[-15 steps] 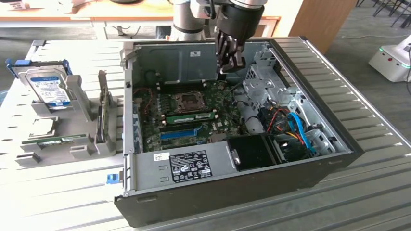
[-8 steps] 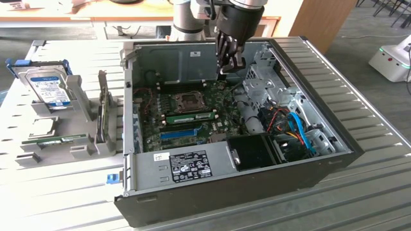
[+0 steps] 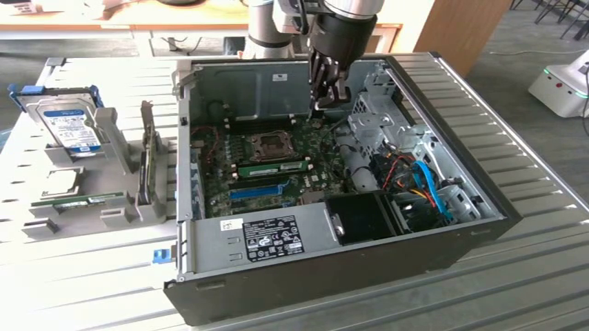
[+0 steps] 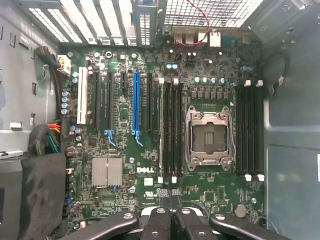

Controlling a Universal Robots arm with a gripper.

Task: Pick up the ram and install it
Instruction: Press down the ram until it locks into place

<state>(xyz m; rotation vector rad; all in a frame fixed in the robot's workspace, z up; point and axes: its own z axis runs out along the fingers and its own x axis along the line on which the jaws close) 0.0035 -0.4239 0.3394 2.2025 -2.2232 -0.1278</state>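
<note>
— Claw (image 4: 171, 212) first: pinched shut, holding nothing, hanging over the open case (image 3: 210, 248).
— And the ram (image 3: 274, 167)?
— Well off from the claw, in the grey rack beside the case (so pick-up and install are both still to be done).
— Anything unclear?
— Whether the end latches of the other stick, already in a slot beside the processor socket, have snapped home.
</note>
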